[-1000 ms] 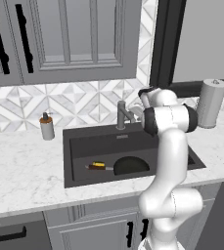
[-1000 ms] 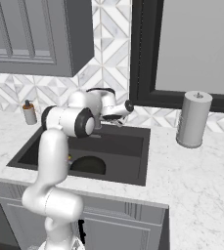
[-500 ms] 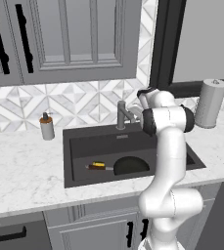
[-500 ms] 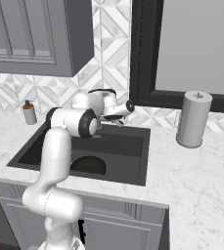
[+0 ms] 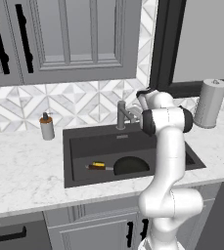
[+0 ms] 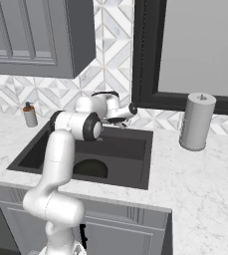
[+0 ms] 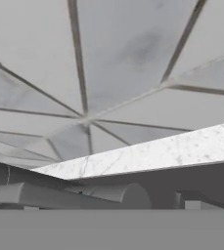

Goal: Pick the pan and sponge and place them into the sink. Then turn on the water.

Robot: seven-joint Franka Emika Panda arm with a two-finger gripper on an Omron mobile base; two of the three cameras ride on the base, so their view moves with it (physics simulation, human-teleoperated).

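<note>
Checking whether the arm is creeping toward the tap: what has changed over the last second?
Hardly anything: the arm's elbow has eased slightly to its right beside the faucet. The pan lies in the sink as before, and the paper towel roll is unmoved.

Black pan [image 5: 131, 165], sponge [image 5: 98, 166] inside sink [image 5: 79, 134].

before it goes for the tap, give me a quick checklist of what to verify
1. Pan in the sink: ok, it lies in the basin.
2. Sponge in the sink: cannot tell, no green and yellow square is clear in the basin.
3. Gripper free: ok, open and holding nothing.
4. Gripper at the faucet: ok, close beside it at the sink's rear edge.
5. Water running: not ok, no blue stream under the spout.
</note>
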